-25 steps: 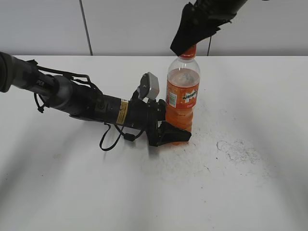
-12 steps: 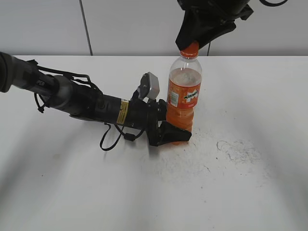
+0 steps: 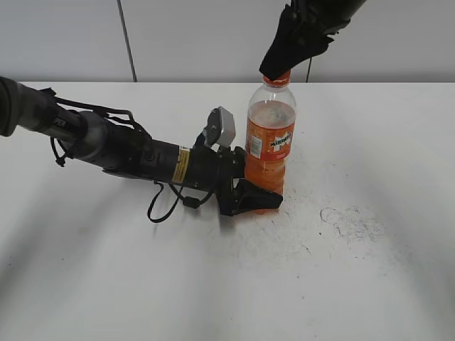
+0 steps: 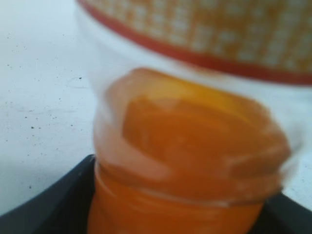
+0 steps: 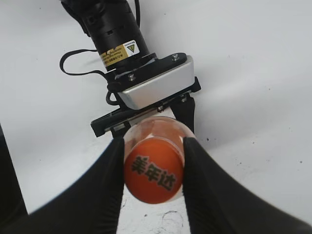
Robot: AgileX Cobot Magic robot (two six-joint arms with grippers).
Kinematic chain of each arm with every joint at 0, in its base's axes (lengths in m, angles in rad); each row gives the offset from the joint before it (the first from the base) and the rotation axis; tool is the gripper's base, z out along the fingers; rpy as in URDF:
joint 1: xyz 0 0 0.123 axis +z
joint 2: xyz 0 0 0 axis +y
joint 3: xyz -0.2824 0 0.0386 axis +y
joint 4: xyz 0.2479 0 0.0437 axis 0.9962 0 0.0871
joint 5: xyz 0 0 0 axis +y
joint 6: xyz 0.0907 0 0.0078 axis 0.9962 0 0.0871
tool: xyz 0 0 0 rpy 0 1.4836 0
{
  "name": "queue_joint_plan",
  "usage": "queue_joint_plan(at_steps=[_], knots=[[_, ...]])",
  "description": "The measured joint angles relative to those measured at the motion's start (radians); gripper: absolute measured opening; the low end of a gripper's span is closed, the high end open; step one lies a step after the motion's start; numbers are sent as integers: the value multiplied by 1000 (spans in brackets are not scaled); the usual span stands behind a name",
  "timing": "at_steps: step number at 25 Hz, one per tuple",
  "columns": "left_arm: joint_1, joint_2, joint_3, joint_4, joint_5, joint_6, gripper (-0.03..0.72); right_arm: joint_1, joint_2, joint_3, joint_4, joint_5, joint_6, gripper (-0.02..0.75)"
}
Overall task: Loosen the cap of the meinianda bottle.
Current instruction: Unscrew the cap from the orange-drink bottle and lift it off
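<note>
Right tool (image 5: 153, 163) pinching ribbed round orange cap (image 5: 153, 176); left tool (image 3: 250, 197) clamped around clear plastic bottle (image 3: 269, 145).

One meinianda bottle (image 3: 269, 149), one cap (image 5: 153, 176), two end effectors: left (image 3: 254, 197), right (image 5: 153, 161).

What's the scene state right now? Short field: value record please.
bottle: meinianda bottle upright on the white table
cap: orange cap still on the neck
left gripper: left gripper clamped low on the bottle's base
right gripper: right gripper over the top, fingers flanking the cap on both sides
contact at cap: fingers appear pressed to it
table: dark specks near the bottle
</note>
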Motion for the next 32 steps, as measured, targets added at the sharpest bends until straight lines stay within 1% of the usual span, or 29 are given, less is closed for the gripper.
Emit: queue_joint_plan(at_steps=[3, 4, 6, 7, 8, 9, 10, 12, 13, 14, 16, 17, 19, 20, 24, 26, 30, 32], knots=[[0, 0, 0, 0, 0, 0, 561, 0, 0, 0, 0, 0, -17, 270], [0, 0, 0, 0, 0, 0, 561, 0, 0, 0, 2, 0, 0, 286], [0, 0, 0, 1, -1, 2, 561, 0, 0, 0, 1, 0, 68, 382], [0, 0, 0, 1, -1, 2, 561, 0, 0, 0, -1, 0, 141, 468], [0, 0, 0, 1, -1, 2, 561, 0, 0, 0, -1, 0, 209, 524], [0, 0, 0, 2, -1, 2, 561, 0, 0, 0, -1, 0, 314, 569], [0, 0, 0, 2, -1, 2, 561, 0, 0, 0, -1, 0, 439, 589], [0, 0, 0, 2, -1, 2, 561, 0, 0, 0, -13, 0, 661, 576], [0, 0, 0, 2, -1, 2, 561, 1, 0, 0, -25, 0, 749, 549], [0, 0, 0, 2, -1, 2, 561, 3, 0, 0, -47, 0, 803, 515], [-1, 0, 0, 2, 0, 2, 561, 17, 0, 0, -76, 0, 841, 462], [-1, 0, 0, 1, 0, 2, 561, 26, 0, 0, -98, 0, 851, 404], [-1, 0, 0, 0, 1, 2, 561, 41, 0, 0, -122, -1, 841, 320], [-1, 0, 0, 0, 1, 2, 561, 48, 0, 0, -130, -4, 828, 307], [-1, 0, 0, 1, 1, 2, 561, 56, 0, 0, -141, -6, 681, 306], [-1, 0, 0, 1, 1, -1, 561, 56, 0, 0, -142, -5, 539, 298], [-1, 0, 0, -1, 2, -1, 561, 56, -3, -3, -143, -10, 159, 274], [-1, 0, 0, 0, 2, 1, 561, 56, -3, -3, -137, -8, 55, 274]])
